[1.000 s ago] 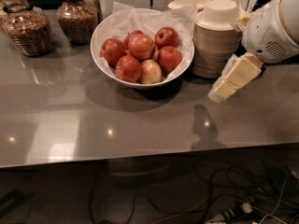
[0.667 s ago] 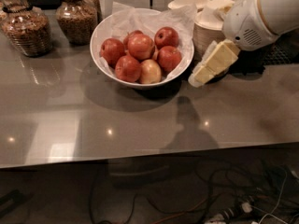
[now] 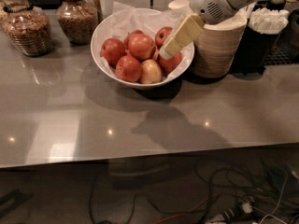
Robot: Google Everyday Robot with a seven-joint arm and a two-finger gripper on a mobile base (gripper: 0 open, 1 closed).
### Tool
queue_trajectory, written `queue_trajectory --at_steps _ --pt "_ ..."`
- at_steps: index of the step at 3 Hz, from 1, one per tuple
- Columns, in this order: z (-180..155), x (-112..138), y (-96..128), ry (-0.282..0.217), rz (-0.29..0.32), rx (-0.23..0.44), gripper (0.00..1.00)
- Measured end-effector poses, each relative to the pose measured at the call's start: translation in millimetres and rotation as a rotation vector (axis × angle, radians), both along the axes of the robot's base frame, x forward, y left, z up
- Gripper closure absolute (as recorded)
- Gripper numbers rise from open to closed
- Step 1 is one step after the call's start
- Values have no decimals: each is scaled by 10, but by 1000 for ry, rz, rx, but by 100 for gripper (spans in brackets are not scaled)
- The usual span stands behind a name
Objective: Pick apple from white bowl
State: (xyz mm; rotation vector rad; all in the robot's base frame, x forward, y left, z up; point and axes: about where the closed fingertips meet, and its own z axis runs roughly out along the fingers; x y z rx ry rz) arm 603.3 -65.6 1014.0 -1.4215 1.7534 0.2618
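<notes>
The apple [image 3: 141,45] is round, a lighter orange-red than its neighbours, with a pale sheen on its upper face. It sits high in the middle of the pile in the white bowl [image 3: 99,31], on crumpled white paper [image 3: 128,17], with darker red apples around it and a pale yellow-pink apple [image 3: 150,72] nearer the bowl's front rim.

The gripper [image 3: 167,50] slants down over the right half of the bowl, its pale yellow tip just right of the apple. It holds nothing that can be seen, and whether it is open or closed cannot be told. A second ago it hung outside the bowl, to its right over the table [image 3: 93,125]; the apples have not shifted.

The gripper covers parts of the red apples on the bowl's right side. The arm [image 3: 219,1] is cut off by the top edge and hides the top of the stack of beige bowls [image 3: 219,50] right of the bowl. Two jars [image 3: 28,29] left of the bowl are cropped at the top.
</notes>
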Motion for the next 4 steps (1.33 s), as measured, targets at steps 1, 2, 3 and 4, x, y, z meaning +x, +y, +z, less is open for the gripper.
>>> queue_trajectory --at_steps 1,2,3,4 --pt "-1 0 1 0 0 0 0" --pt "5 115 75 -62 5 0 0" --pt "-15 298 236 -120 24 3 19" --pt "-146 429 403 -121 55 15 39"
